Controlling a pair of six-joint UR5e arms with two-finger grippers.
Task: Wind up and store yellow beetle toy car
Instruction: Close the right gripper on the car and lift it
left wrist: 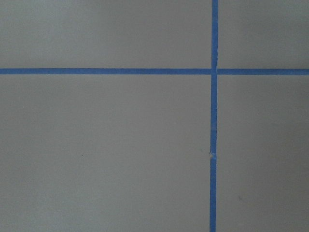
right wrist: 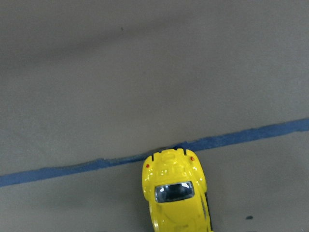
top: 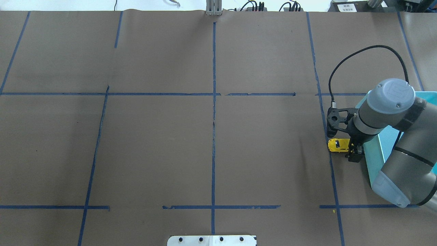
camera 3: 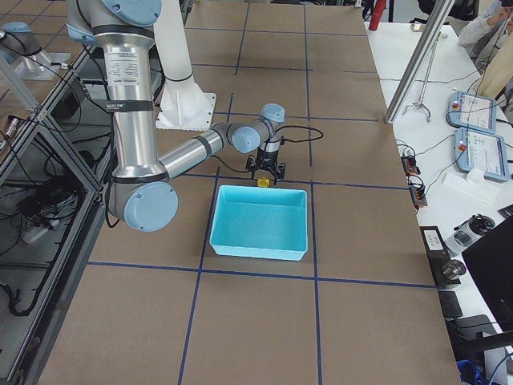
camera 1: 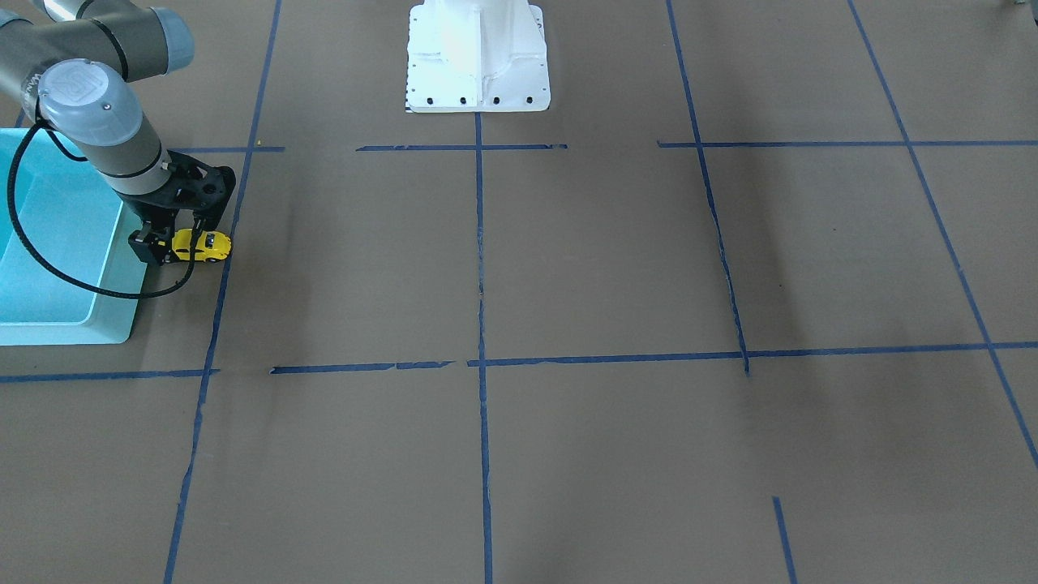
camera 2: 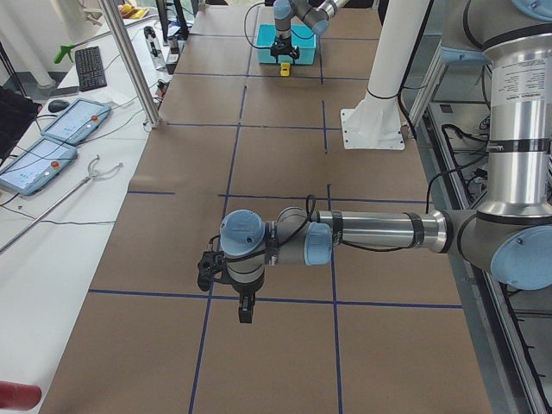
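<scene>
1. Sitting on its wheels near the worktop's right end, the yellow car (camera 1: pixel 203 245) is outside the bin (camera 1: pixel 49 328) and just beside its long wall. One end touches a blue tape line (right wrist: pixel 251 135).
2. The right gripper (top: pixel 353 149) is low over the car's bin-side end, with a finger on either side. Whether they are pressing on the body I cannot tell.
3. The left gripper (camera 2: pixel 245 310) hangs over the worktop's left end, well apart from the car and holding nothing. How far open it is cannot be told.
4. The step in hand looks like the winding or the pick-up, since the car is not yet stored.
5. The next move likely calls for a firm hold across the narrow body. A pull-back needs the wheels kept pressed to the worktop, and storing needs a lift clear of the bin's wall.
</scene>
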